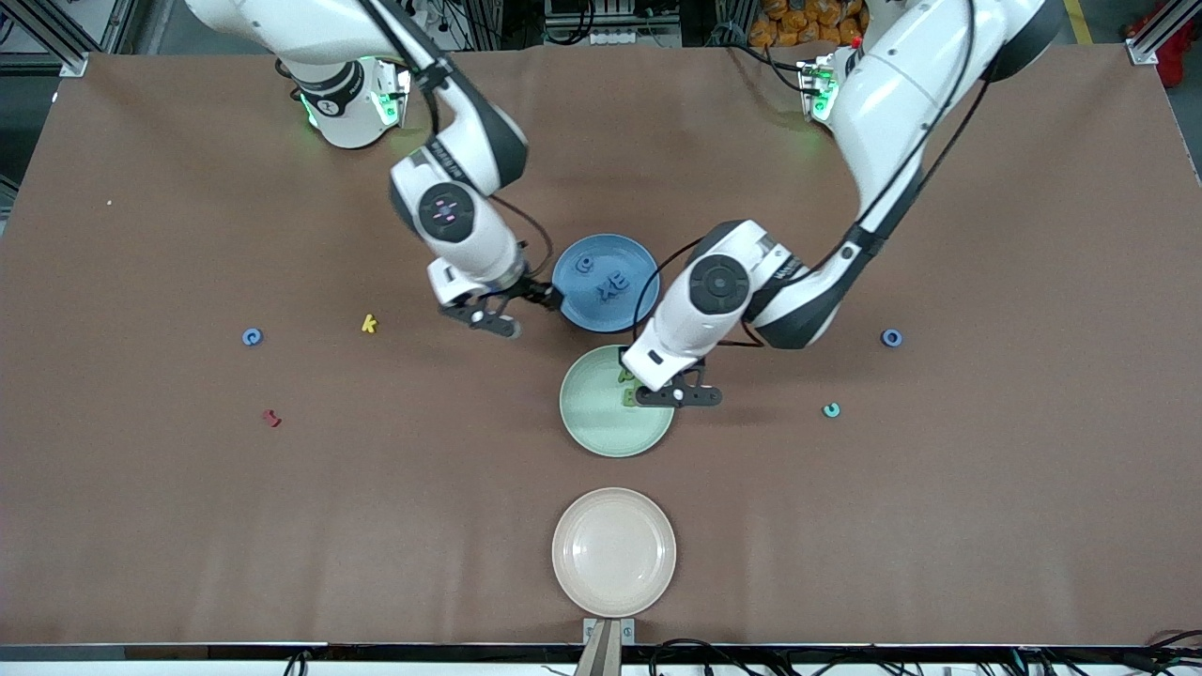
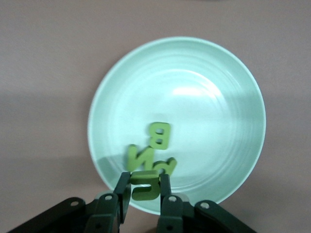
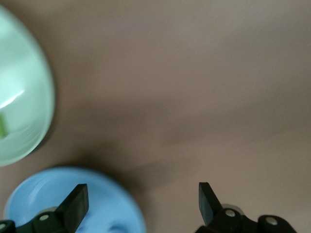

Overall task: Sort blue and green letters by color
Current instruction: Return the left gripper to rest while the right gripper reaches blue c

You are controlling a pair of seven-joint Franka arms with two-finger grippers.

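green letter c (image 2: 145, 185) is pinched in the left gripper (image 2: 144, 201), green plate (image 2: 233, 87) directly beneath; right gripper (image 3: 141, 204) is spread wide, empty, at the blue plate (image 3: 29, 204) edge.

Brown table (image 1: 188, 526) carries three plates in a column at mid-table: blue plate (image 1: 631, 312) farthest from the front camera, green plate (image 1: 592, 413) at its 6 o'clock, cream plate (image 1: 613, 551) nearest the camera. Yellow k (image 1: 369, 324) toward the right arm's end; small dark red letter (image 1: 271, 418) at its 7 o'clock. Teal ring-shaped piece (image 1: 831, 409) toward the left arm's end.
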